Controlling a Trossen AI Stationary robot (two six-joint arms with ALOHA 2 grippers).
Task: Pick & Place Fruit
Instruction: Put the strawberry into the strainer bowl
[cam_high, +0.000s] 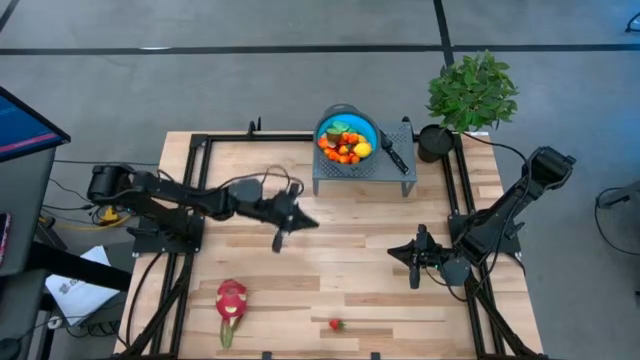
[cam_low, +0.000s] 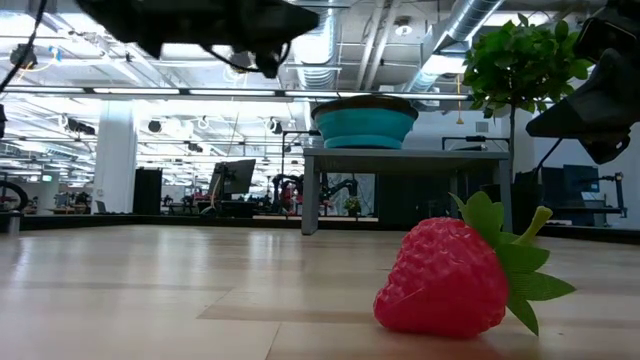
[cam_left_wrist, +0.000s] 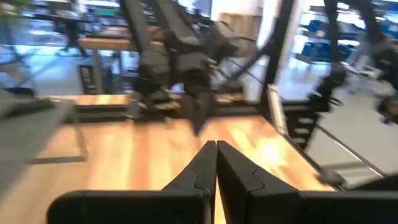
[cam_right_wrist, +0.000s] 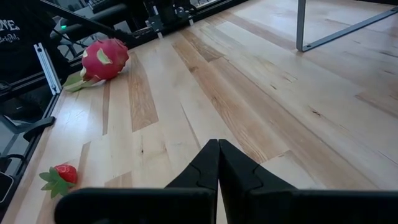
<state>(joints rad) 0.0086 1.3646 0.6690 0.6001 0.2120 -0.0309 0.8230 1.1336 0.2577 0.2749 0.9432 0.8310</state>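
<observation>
High view: left gripper (cam_high: 279, 241) hangs mid-table, fingers pressed together on nothing; right gripper (cam_high: 415, 272) waits likewise at four o'clock; pink-red dragon fruit with green tips (cam_high: 231, 299) and small red strawberry (cam_high: 337, 324) lie toward six o'clock; the blue bowl of small fruits (cam_high: 347, 137) sits at twelve; best to spread the fingers before descending.

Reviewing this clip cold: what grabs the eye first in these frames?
The teal bowl heaped with small fruit, on a grey stand at the table's far edge. Then two strays on the near boards: a pink dragon fruit and a strawberry. Both grippers, left and right, are shut, empty.
</observation>
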